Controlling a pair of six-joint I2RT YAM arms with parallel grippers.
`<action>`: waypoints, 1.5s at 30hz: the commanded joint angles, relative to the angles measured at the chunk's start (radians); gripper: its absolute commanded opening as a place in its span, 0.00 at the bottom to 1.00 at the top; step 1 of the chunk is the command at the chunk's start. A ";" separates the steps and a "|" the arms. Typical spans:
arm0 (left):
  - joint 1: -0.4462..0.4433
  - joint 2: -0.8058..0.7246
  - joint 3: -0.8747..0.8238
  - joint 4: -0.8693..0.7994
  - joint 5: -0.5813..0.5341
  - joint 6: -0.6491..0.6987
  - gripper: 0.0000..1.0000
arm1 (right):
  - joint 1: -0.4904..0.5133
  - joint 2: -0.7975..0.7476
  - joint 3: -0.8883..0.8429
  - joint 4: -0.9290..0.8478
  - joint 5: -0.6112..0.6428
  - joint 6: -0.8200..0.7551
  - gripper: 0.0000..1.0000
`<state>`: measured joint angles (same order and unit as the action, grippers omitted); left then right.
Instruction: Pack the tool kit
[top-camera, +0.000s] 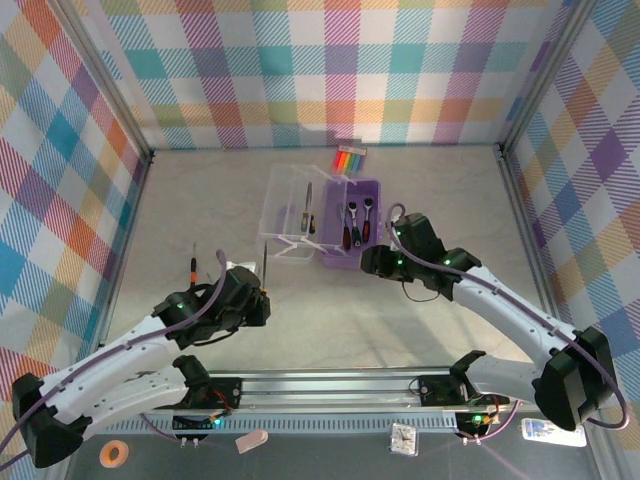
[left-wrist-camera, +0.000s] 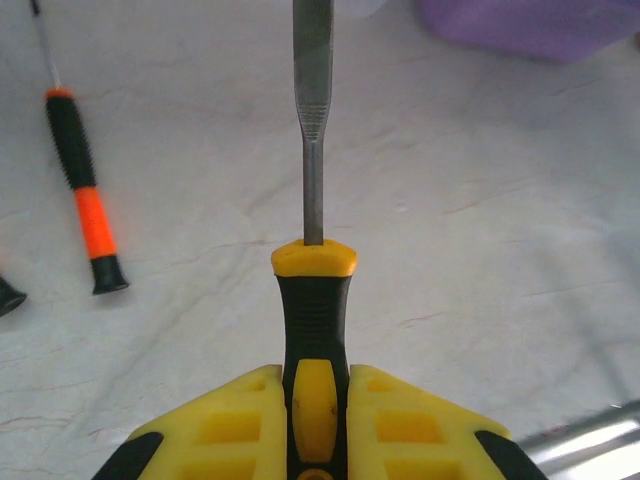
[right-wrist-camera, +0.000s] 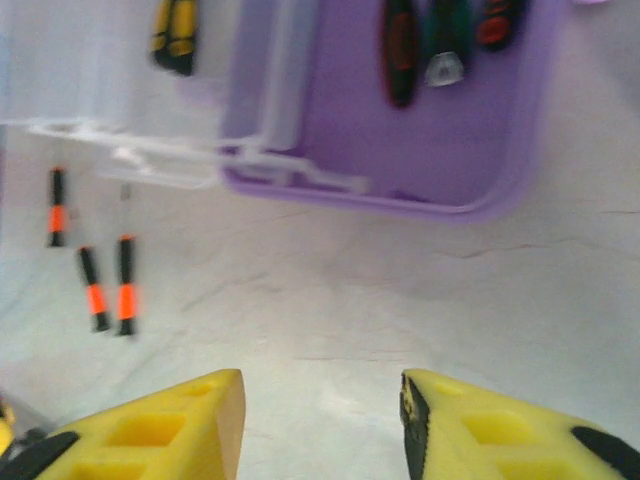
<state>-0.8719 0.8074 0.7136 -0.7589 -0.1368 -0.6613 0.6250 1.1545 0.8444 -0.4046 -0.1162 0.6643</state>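
One table (top-camera: 330, 320): this is the biggest thing here. Some tools lie loose on it, so I think the packing is only partly done.
Tool kit (top-camera: 345, 264): it sits in the middle of the top picture, a bit toward the upper part. It is wide open, with the purple base (top-camera: 335, 200) on the right and the clear lid (top-camera: 280, 190) flopped out to the left. Nobody has closed it yet.
Left gripper (left-wrist-camera: 316, 390): it is in the lower left of the top picture. It squeezes tight on the handle of a yellow-and-black file (left-wrist-camera: 314, 290). The metal tip points up toward the kit.
Right gripper (right-wrist-camera: 322, 415): it is just below the purple base. Its fingers are spread apart with nothing between them.
Ratchets (top-camera: 350, 228): they lie inside the purple base, so that bit looks done.
Other yellow-and-black tool (top-camera: 308, 208): it lies on the clear lid side.
Slim orange-and-black screwdrivers (right-wrist-camera: 93, 290): three lie on the table at the left of the right wrist picture, well apart from the kit. I think these and the held file have to go in, and then the lid must be shut.
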 joint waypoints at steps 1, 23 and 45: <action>-0.068 0.004 0.060 0.004 -0.039 0.011 0.00 | 0.070 -0.014 0.034 0.136 -0.089 0.028 0.51; -0.171 0.253 0.152 0.223 0.052 0.087 0.00 | 0.185 0.291 0.147 0.378 -0.147 0.154 0.32; -0.174 0.181 0.181 0.068 -0.056 0.051 0.70 | 0.124 0.304 0.227 0.204 -0.022 0.115 0.00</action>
<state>-1.0386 1.0565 0.8669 -0.6033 -0.1196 -0.6025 0.7902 1.4746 1.0241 -0.1230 -0.1902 0.8295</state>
